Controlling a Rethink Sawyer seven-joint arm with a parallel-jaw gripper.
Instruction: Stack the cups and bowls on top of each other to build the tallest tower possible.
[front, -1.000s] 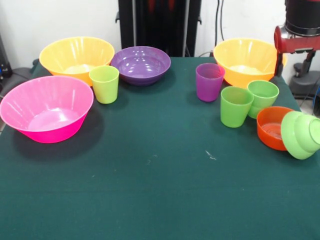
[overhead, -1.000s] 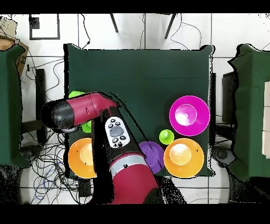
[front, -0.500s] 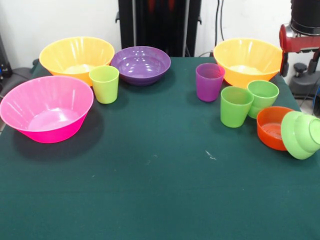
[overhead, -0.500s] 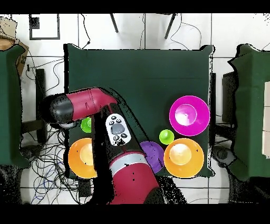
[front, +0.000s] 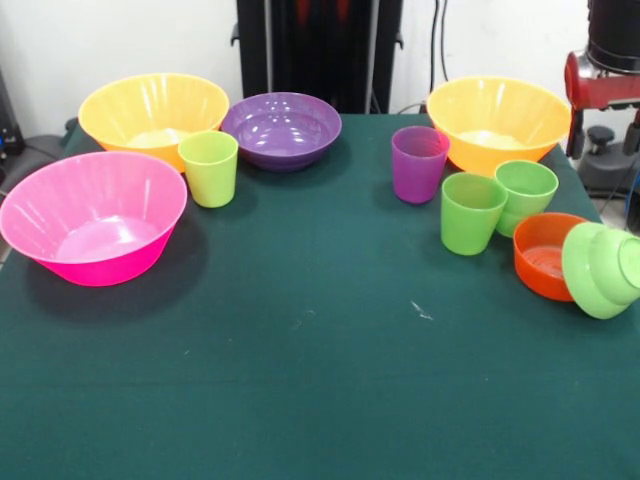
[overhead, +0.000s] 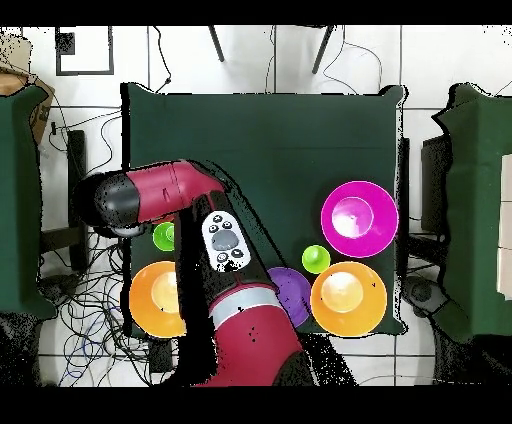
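On the green table (front: 320, 380) there are cups and bowls. At the left are the big pink bowl (front: 93, 215), an orange-yellow bowl (front: 154, 112), the purple bowl (front: 281, 128) and the yellow-green cup (front: 209, 167). At the right are the purple cup (front: 418, 163), the second orange-yellow bowl (front: 497, 121), two green cups (front: 471, 212) (front: 526, 193) and the small orange bowl (front: 543, 257). The small green bowl (front: 601, 270) lies tipped against the orange one. My arm's red and black end (front: 605, 65) (overhead: 112, 205) hangs beyond the table's edge; the gripper under it cannot be made out.
From above, my arm covers most of the cups near it; one green cup (overhead: 163, 237) and an orange-yellow bowl (overhead: 160, 298) show beside it. Cables lie on the floor (overhead: 90, 300) around the table, with dark furniture on both sides.
My arm's end has drifted a little farther off the table's side, to the right in the front view. The cups and bowls have not moved.
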